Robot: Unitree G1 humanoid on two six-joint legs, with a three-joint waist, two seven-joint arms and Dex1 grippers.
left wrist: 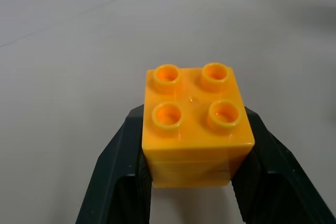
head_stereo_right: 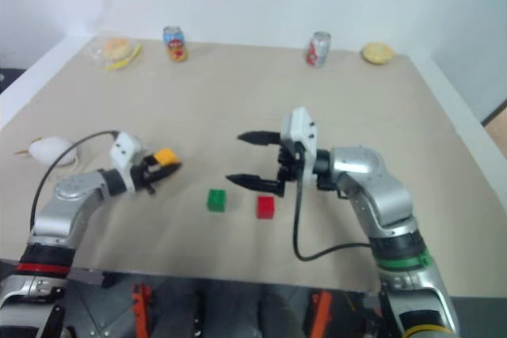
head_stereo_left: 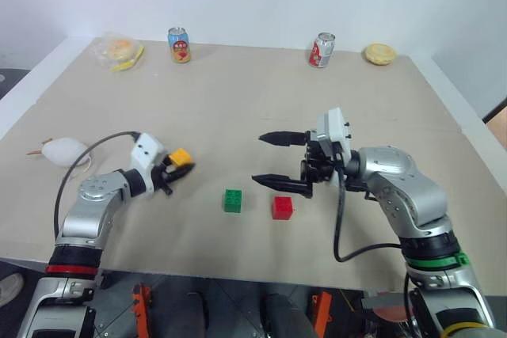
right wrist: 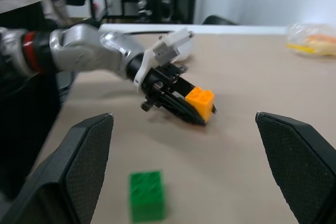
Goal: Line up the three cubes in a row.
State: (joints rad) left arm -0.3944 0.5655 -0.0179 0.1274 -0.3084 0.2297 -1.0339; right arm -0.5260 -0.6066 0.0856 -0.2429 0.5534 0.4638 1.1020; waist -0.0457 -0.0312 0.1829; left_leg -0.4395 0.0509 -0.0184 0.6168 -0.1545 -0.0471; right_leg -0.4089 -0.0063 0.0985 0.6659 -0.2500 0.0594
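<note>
My left gripper (head_stereo_left: 179, 165) is shut on the yellow-orange cube (head_stereo_left: 181, 156), its studs up (left wrist: 195, 124), held just above the table's left side. To its right, the green cube (head_stereo_left: 233, 200) and the red cube (head_stereo_left: 282, 207) sit side by side near the front, a small gap between them. My right gripper (head_stereo_left: 265, 158) stands wide open, level and pointing left, hovering above and just behind the red cube with nothing between its fingers. The right wrist view shows the held yellow-orange cube (right wrist: 200, 103) and the green cube (right wrist: 147, 194).
A white egg-shaped plush toy (head_stereo_left: 65, 150) lies at the far left. Along the back stand a blue-orange can (head_stereo_left: 179, 44) and a red can (head_stereo_left: 322, 50), with a bagged bun (head_stereo_left: 120, 51) and a yellow round item (head_stereo_left: 379, 54) at the corners.
</note>
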